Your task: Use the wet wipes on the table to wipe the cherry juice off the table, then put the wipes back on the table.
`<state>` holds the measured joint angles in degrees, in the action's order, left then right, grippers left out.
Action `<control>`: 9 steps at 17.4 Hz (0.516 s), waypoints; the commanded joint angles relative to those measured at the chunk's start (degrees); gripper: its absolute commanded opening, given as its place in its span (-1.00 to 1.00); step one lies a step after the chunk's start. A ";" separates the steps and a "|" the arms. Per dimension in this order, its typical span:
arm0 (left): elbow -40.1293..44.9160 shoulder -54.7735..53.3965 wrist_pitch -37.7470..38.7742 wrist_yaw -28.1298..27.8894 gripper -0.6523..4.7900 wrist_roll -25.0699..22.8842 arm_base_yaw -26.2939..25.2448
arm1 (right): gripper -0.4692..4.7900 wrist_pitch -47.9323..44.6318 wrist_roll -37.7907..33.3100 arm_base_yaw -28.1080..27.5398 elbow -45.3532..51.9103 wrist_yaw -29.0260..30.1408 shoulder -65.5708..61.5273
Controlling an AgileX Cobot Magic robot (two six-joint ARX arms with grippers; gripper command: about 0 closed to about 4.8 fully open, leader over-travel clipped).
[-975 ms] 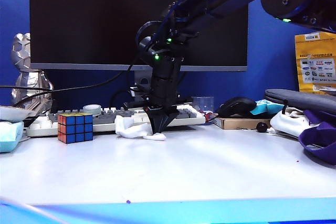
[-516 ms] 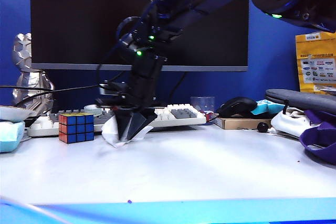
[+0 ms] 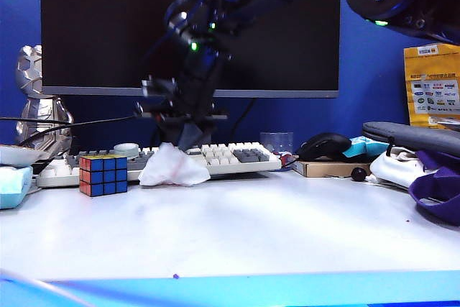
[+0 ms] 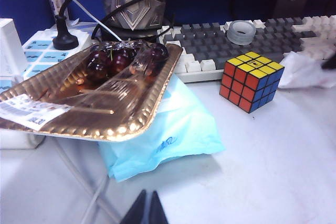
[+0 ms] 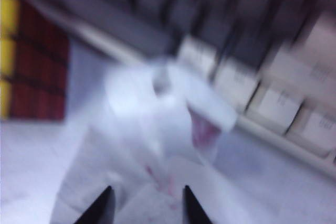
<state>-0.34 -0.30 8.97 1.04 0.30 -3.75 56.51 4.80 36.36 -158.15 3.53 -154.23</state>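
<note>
Lying crumpled on the surface [image 3: 237,228] before the keyboard [image 3: 230,154], beside the cube [image 3: 103,174], is the wipe [image 3: 172,169]; right gripper [image 5: 145,205] hangs above it, jaws parted, empty; left gripper [image 4: 145,211] sits apart, tips together.

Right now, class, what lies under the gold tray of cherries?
A pale blue pack sticks out from under the gold tray; how far it reaches beneath is hidden.
</note>
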 commanded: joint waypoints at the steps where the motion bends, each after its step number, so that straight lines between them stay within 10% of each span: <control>1: 0.04 0.20 0.59 0.26 -0.77 0.17 -0.02 | -0.15 -0.79 0.17 0.04 0.00 2.80 -0.52; 9: 0.04 0.20 0.59 0.26 -0.77 0.17 -0.02 | 0.02 -2.75 -0.28 -0.68 0.33 2.82 -4.13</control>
<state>-0.34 -0.30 8.97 1.04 0.27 -3.75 53.89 4.56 35.64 -157.60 6.09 -157.95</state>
